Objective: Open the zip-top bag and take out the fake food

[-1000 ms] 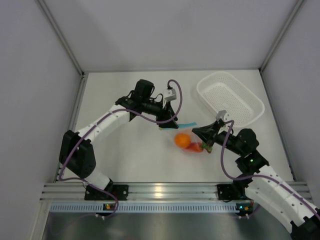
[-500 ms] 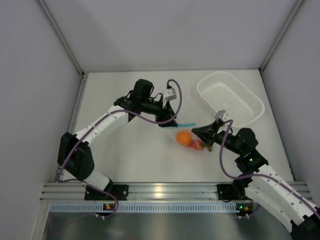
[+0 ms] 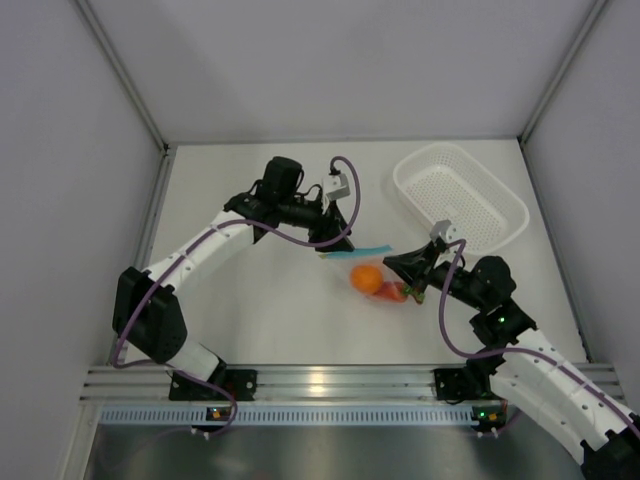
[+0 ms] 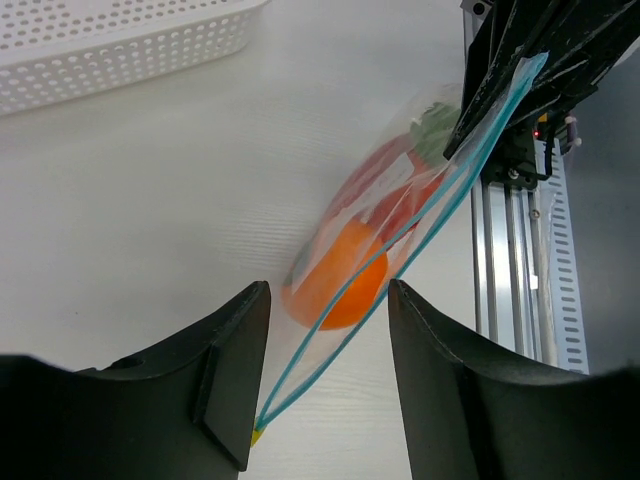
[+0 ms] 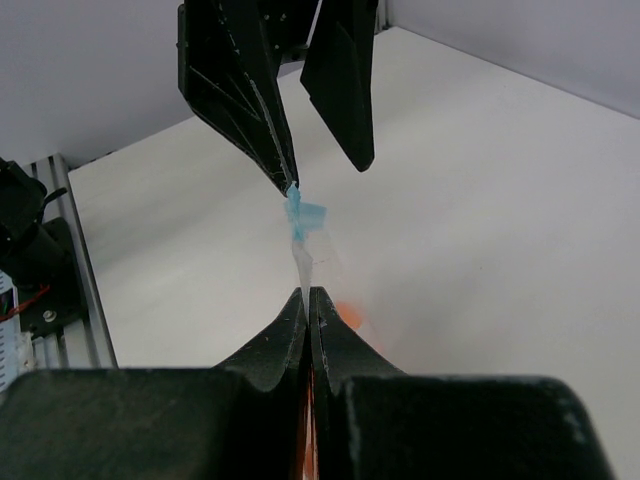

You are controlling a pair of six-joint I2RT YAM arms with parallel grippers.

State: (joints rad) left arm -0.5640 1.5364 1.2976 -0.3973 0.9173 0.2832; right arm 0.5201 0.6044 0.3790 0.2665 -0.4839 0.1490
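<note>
The zip-top bag [image 3: 372,268] hangs stretched between my two grippers, its light blue zip strip [image 4: 440,200] running along the top edge. Inside it are fake food pieces: a round orange [image 4: 340,285], a red chili [image 4: 400,185] and some green leaves [image 4: 435,125]. My right gripper [image 5: 310,293] is shut on the bag's far end [image 4: 470,120]. My left gripper [image 4: 328,300] is open, its jaws either side of the strip's other end, whose corner [image 4: 258,428] lies against the left finger. The strip's two halves look slightly parted there.
A white perforated basket [image 3: 402,186] stands at the back right, beyond the right gripper. Grey walls close in the table on three sides. An aluminium rail [image 3: 320,385] runs along the near edge by the arm bases.
My left gripper has drawn slightly back and left along the zip strip. The bag and the right gripper have barely moved.
</note>
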